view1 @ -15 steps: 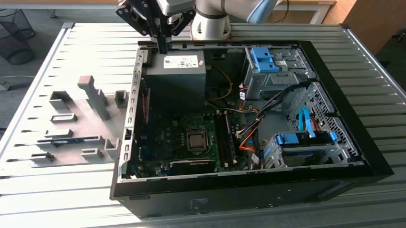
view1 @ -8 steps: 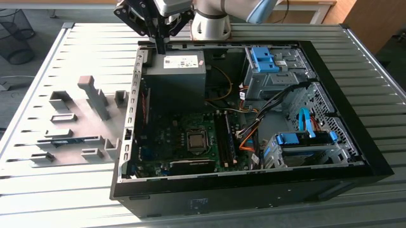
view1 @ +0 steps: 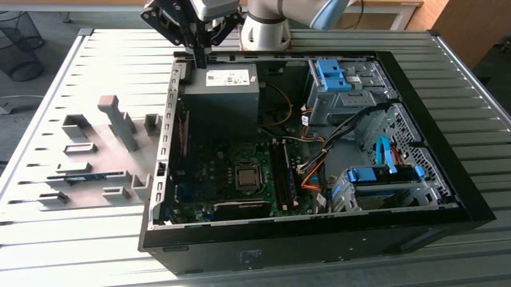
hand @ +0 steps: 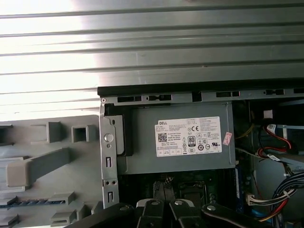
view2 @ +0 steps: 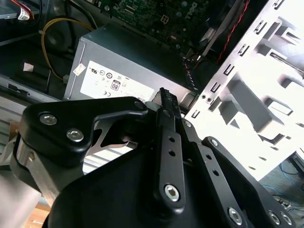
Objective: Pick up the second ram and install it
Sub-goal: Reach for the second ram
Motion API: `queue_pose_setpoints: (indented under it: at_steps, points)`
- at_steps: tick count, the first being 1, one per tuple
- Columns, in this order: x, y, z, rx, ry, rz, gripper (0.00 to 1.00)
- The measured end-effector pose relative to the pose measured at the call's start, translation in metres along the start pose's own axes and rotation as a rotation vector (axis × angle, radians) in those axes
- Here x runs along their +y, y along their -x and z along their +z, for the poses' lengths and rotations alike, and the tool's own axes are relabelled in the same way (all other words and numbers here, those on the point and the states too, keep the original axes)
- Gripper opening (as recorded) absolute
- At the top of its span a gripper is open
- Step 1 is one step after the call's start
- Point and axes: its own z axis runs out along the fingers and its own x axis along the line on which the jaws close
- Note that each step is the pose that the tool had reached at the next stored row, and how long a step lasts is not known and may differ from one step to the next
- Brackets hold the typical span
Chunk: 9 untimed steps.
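above the power supply point(view1: 227, 81), pincer point(view1: 200, 58), second ram point(view1: 88, 176) well apart

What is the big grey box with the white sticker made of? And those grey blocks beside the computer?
The big grey box looks like thin sheet metal, dull grey finish: flat walls, crisp folded edges, a soft sheen. The grey blocks look like matte plastic: chunky, one even colour, no shine, though painted metal can't be ruled out.
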Motion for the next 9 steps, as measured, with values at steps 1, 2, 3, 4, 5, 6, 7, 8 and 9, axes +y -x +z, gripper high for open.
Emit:
queue_pose_setpoints:
  at_steps: [1, 2, 3, 4, 5, 6, 7, 8, 9]
  points:
    - [0.0000, -0.0004, 0.0001, 0.0000, 0.0001, 0.000, 0.10]
    - [-0.0001, -0.0008, 0.0001, 0.0000, 0.0001, 0.000, 0.10]
    - [-0.0001, -0.0012, 0.0002, -0.0001, 0.0001, 0.000, 0.10]
    - [-0.0001, -0.0016, 0.0002, 0.0000, 0.0001, 0.000, 0.10]
    - [-0.0001, -0.0020, 0.0002, -0.0001, 0.0001, 0.000, 0.10]
    - [-0.0002, -0.0024, 0.0002, 0.0000, 0.0001, 0.000, 0.10]
    - [-0.0002, -0.0028, 0.0003, -0.0001, 0.0001, 0.000, 0.10]
    - [-0.0002, -0.0031, 0.0003, 0.0000, 0.0001, 0.000, 0.10]
    - [-0.0003, -0.0036, 0.0003, 0.0000, 0.0001, 0.000, 0.10]
